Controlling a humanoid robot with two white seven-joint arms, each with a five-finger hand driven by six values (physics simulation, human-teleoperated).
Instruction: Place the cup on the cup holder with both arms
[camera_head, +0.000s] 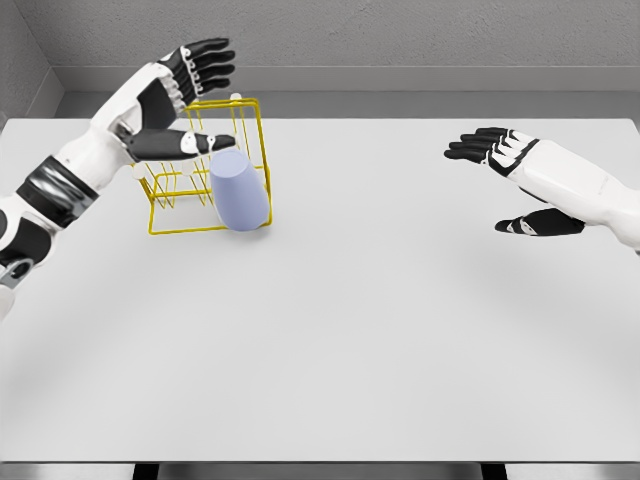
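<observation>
Right hand hovering over the white table, fingers spread, empty. Farther back, lavender cup inside the yellow wire cup holder, long axis near upright, slightly tilted. Left hand open, thumb across the rack, gripping nothing.

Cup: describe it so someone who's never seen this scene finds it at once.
Look at the far-left part of the white table, where a yellow wire rack stands. The cup sits upside down at the rack's front right corner, just below the left hand. It is the only solid pale lavender-blue thing there.
</observation>
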